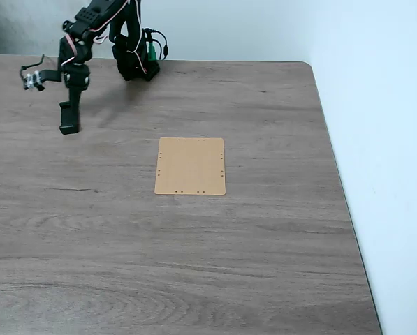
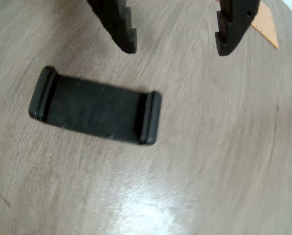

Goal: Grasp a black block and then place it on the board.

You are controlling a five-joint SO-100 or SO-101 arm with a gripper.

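Black and matte, the two fingers of the gripper [image 2: 175,49] come into the wrist view from the top edge, and they stand clearly apart with bare tabletop between them, so the gripper is open and holds nothing. One finger [image 2: 117,24] is at upper left of that view and the other is at upper right. Just below the left finger lies the black block [image 2: 94,108], flat on the table, with a raised lip at each of its short ends. Its long side runs across the view and is a little tilted, the right end lower. The fingertips do not touch it.

At the top right corner of the wrist view a tan corner of the board [image 2: 264,23] is visible, well apart from the block.

In the fixed view the arm [image 1: 96,31] stands at the far left part of the grey wood-grain table [image 1: 264,265], and its gripper [image 1: 68,118] points down to the surface. The board [image 1: 191,166] lies flat near the middle of the table, with small holes along its edges, and nothing is on it.
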